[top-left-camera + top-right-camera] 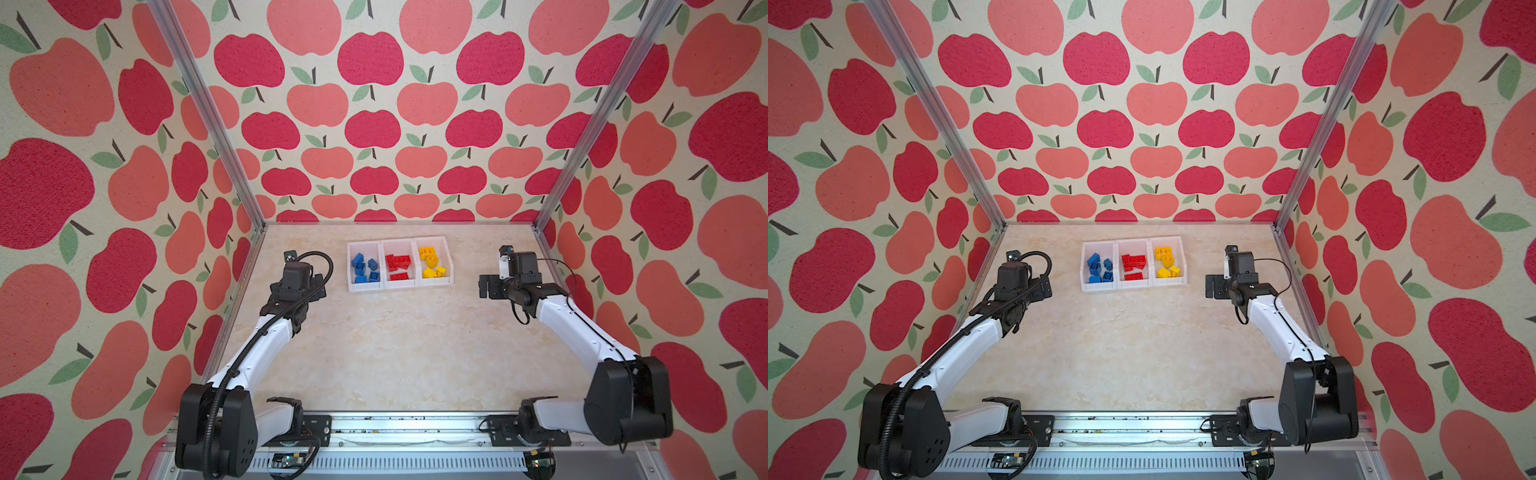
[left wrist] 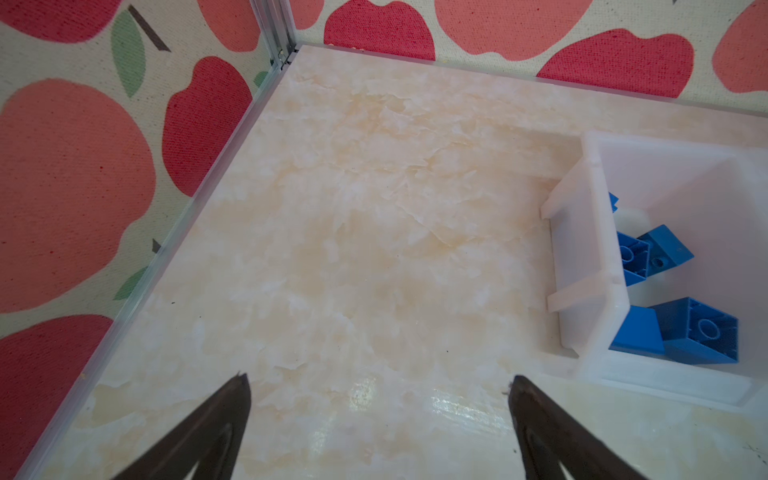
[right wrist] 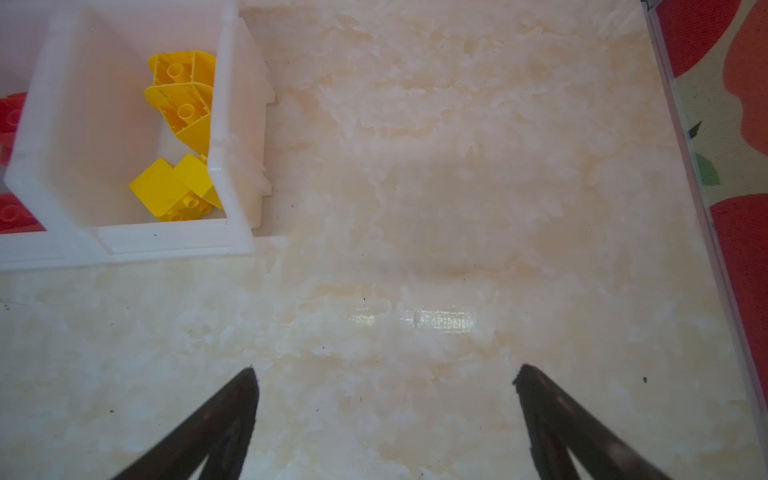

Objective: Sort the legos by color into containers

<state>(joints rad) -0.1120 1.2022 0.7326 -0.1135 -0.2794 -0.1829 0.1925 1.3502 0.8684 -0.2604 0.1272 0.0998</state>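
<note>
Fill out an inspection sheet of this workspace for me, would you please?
Surface: pale marbled tabletop, glossy, with no loose bricks on it.
Job's things: three joined white containers. In both top views, blue legos are in the left one, red legos in the middle and yellow legos in the right. Colours are unmixed.
Clutter: nothing seen.
Tools: left tool open and empty; right tool open and empty. Both are off to the sides of the containers.
Cables: black ribbed conduit loops at the left wrist; thin black cable hangs under the right wrist.
Surroundings: apple-print walls and aluminium frame posts.
</note>
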